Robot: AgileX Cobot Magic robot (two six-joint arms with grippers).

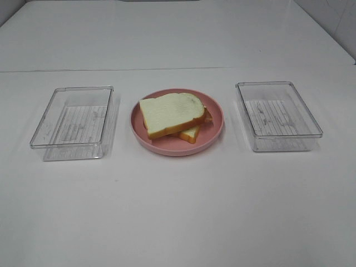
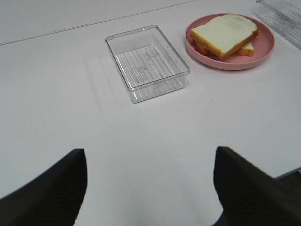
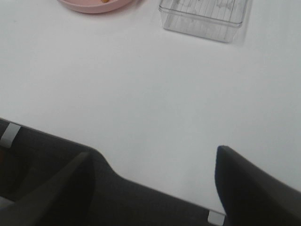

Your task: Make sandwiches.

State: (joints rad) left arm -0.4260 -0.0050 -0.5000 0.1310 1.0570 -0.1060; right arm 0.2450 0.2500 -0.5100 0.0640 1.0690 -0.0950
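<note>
Both tools spread wide, gripping nothing: left tool (image 2: 150, 188) and right tool (image 3: 153, 186) hover over bare white table (image 1: 178, 211). Sandwich (image 1: 173, 115) sits on pink plate (image 1: 214, 130) at table center, well apart from both tools, clear trays at 9 (image 1: 72, 119) and 3 o'clock (image 1: 278, 114).

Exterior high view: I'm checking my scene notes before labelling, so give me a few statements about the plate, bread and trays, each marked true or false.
1. The sandwich lies on the pink plate. True.
2. The left tray holds lettuce. False: it appears empty.
3. The right tray stands apart from the plate. True.
4. The top bread slice covers the lower one squarely. False: the lower slice juts out at a corner.
5. The left gripper grips bread. False: its fingers stand open, holding nothing.
</note>
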